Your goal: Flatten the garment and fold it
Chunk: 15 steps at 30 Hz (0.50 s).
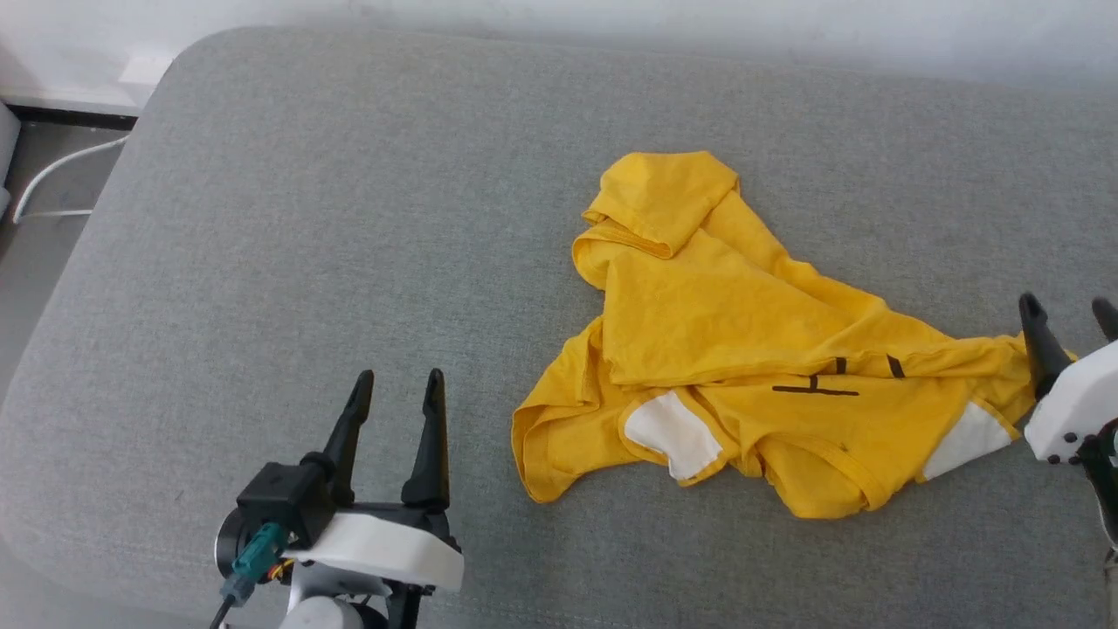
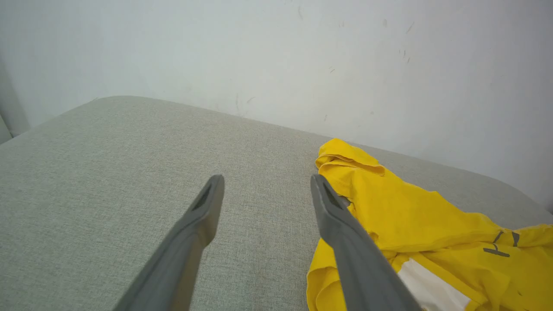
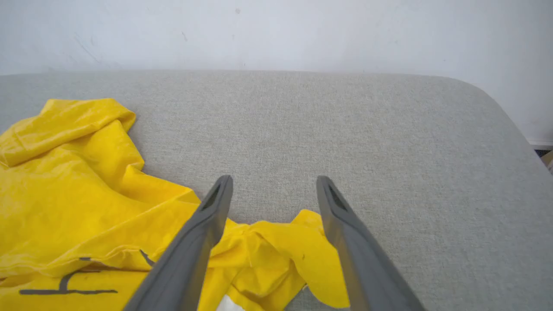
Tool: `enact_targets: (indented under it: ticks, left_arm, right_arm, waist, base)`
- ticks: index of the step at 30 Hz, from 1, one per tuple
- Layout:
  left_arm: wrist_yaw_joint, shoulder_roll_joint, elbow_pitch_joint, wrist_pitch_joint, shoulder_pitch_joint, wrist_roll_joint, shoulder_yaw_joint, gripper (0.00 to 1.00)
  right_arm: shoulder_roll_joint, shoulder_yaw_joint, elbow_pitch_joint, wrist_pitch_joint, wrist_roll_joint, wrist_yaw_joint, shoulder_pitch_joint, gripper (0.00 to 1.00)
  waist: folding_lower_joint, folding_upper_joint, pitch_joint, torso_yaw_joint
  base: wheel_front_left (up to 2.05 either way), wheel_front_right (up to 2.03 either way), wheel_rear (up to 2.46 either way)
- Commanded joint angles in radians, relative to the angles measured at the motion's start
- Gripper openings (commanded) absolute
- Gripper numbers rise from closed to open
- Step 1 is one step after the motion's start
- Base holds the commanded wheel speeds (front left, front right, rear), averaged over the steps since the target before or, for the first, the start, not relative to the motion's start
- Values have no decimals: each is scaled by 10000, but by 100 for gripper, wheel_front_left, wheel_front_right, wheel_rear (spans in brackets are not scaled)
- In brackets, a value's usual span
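- On the grey cushion (image 1: 349,218), right of centre, the garment (image 1: 742,349) is lying crumpled (white patches showing).
- Over its right edge, the right gripper (image 1: 1067,304) is hovering, spread wide and empty.
- Well apart, the left gripper (image 1: 399,377) is hanging unclenched.

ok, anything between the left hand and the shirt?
Nothing visible. Bare grey cushion lies between the open left hand and the shirt's near edge. The right hand, also open, sits at the shirt's right edge.

Garment (image 1: 742,332): bright yellow, white patches, thin black line marks. Cushion (image 1: 349,218): grey, fine woven fleck. Wall (image 2: 302,52): off-white.
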<state>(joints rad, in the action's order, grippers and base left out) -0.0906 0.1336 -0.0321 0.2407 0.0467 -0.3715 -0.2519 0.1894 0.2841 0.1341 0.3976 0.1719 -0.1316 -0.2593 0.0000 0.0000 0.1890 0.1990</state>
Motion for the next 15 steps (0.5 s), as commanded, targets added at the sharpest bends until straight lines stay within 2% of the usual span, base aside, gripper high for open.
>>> enact_targets:
  ticks: [1,9,15]
  left_arm:
    - [-95,70,68,-3,-46,-43,20,100]
    - [-123,41,249,91,-171,-43,57,100]
    - [-88,35,314,140,-208,-42,95,100]
  right_arm:
    - [-120,-61,-298,-154,105,9,136,100]
    - [-1115,-325,-2827,-1620,-95,9,1899,100]
    - [-1380,-382,-3369,-3064,-213,9,3078,100]
  waist:
    - [0,0,1,-47]
    - [0,0,68,-259]
    - [0,0,130,-457]
  base:
    - [0,0,0]
    - [0,0,0]
    - [0,0,0]
